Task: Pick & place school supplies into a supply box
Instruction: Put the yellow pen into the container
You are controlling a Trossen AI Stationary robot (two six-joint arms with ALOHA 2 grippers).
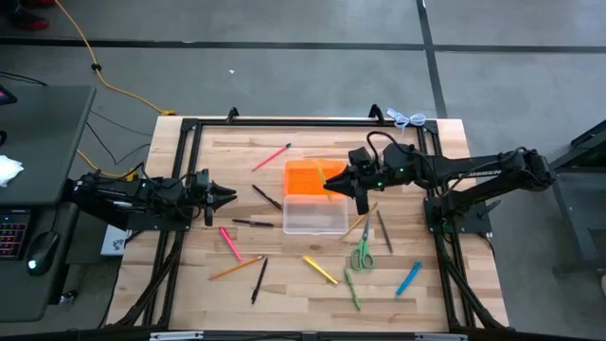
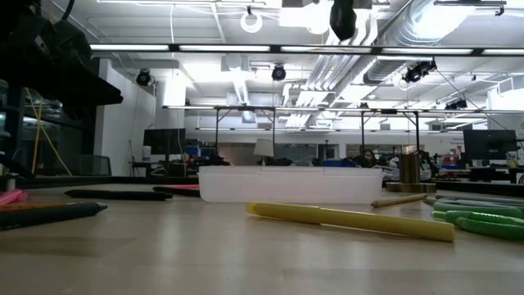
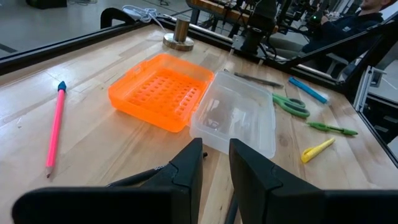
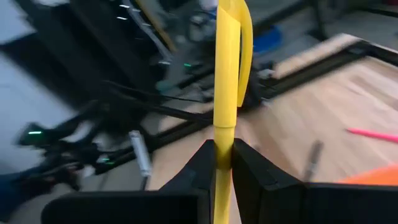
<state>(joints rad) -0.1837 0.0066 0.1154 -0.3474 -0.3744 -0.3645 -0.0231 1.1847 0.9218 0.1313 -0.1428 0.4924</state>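
Yellow plastic fills the middle of the right wrist view: we see a yellow pen pinched between the two fingers of the right gripper. In the high view this gripper is in the centre of the frame, over the orange lid of the supply box (the clear tray lies open just below the lid). The left gripper waits at centre left, its fingers slightly apart and holding nothing. Around the box we find a pink pencil above it, green scissors at lower right, a blue marker and another yellow pen below.
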